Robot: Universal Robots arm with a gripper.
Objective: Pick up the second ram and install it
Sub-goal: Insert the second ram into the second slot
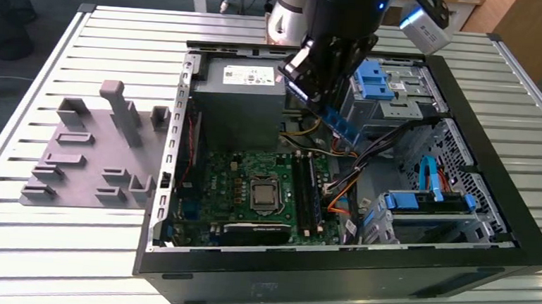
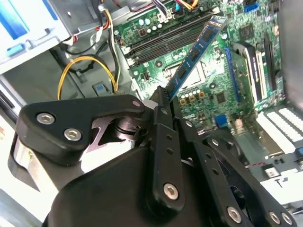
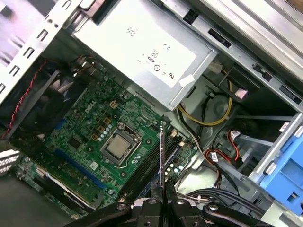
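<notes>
We see open room straight above the green board (image 1: 250,186) and its long black slots (image 1: 308,193). The grey box (image 1: 241,97) blocks the far side. Wires (image 1: 384,148) crowd the exterior view's right of the slots, with blue cages (image 1: 428,204) beyond them. The gripper (image 2: 163,97) clamps the second ram (image 2: 196,49) up high near the grey box.

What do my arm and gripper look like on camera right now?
The arm is glossy black with a silver-grey joint and a blue light near the wrist. The gripper is matte black: jointed link bars fastened with silver screws.
</notes>
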